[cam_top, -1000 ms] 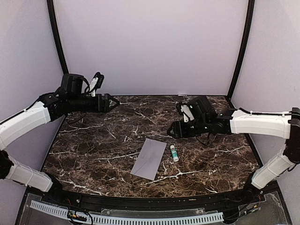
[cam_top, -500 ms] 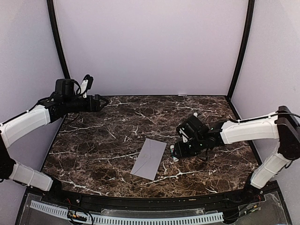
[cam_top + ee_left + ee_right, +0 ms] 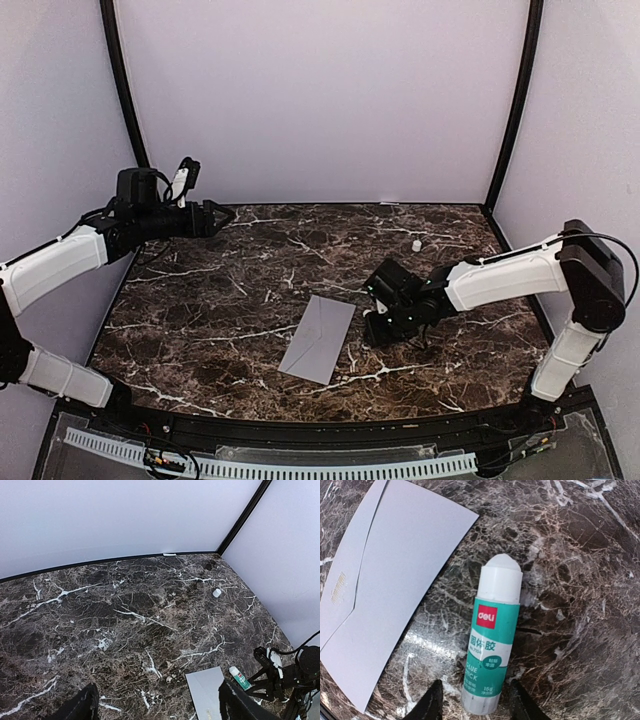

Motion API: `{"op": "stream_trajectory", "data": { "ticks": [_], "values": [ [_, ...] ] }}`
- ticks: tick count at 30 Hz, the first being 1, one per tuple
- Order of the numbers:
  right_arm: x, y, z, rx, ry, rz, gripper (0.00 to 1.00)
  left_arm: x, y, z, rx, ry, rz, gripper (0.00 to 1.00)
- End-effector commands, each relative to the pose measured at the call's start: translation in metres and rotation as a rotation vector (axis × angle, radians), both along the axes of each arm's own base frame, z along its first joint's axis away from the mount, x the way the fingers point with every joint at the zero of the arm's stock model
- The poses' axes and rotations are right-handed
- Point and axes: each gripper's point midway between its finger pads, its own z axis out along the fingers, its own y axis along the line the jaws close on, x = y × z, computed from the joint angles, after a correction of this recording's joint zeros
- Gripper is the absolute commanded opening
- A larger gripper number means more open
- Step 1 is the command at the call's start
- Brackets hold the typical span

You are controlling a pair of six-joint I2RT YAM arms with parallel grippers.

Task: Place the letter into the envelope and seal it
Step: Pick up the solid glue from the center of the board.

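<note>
**Right Arm Lowered Over Glue Stick**

The right arm reaches inward and pitches down at mid-table. The right gripper (image 3: 476,704) is spread, its fingers straddling the base of the glue stick (image 3: 490,640) without clamping it. The envelope (image 3: 319,338) lies flat on the marble table (image 3: 200,300), just left of the stick. The left arm is raised over the far-left edge, forearm level, with the left gripper (image 3: 222,213) wide apart and empty.

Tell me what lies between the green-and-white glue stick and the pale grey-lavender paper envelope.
Only bare dark marble tabletop, seen in the right wrist view; glue stick and envelope lie apart.
</note>
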Motion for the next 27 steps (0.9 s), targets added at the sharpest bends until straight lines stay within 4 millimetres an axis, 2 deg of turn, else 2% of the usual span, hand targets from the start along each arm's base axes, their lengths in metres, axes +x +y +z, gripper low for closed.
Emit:
{"op": "stream_trajectory", "data": {
  "ticks": [1, 8, 17, 23, 24, 25, 26, 27],
  "values": [
    [0.007, 0.001, 0.001, -0.040, -0.035, -0.015, 0.38, -0.005, 0.000, 0.013, -0.019, -0.046, -0.018, 0.81],
    [0.009, 0.002, -0.003, -0.047, -0.039, -0.018, 0.29, -0.008, -0.001, 0.011, -0.025, -0.045, -0.031, 0.81],
    [0.009, 0.001, -0.010, -0.042, -0.045, -0.028, 0.22, -0.009, -0.005, 0.014, -0.047, -0.055, -0.048, 0.81],
    [0.013, 0.007, 0.006, 0.040, -0.091, -0.037, 0.17, -0.013, -0.009, 0.009, -0.097, -0.010, -0.052, 0.79],
    [0.013, 0.008, 0.010, 0.059, -0.098, -0.035, 0.16, -0.016, -0.012, 0.013, -0.124, -0.015, -0.064, 0.78],
    [0.014, 0.011, 0.016, 0.084, -0.109, -0.031, 0.16, -0.021, -0.014, 0.005, -0.160, 0.028, -0.058, 0.77],
    [0.014, 0.013, 0.022, 0.110, -0.118, -0.028, 0.15, -0.027, -0.020, 0.014, -0.195, 0.004, -0.076, 0.76],
    [0.014, 0.018, 0.032, 0.150, -0.132, -0.020, 0.15, -0.033, -0.025, 0.003, -0.236, 0.053, -0.070, 0.75]
  ]
}}
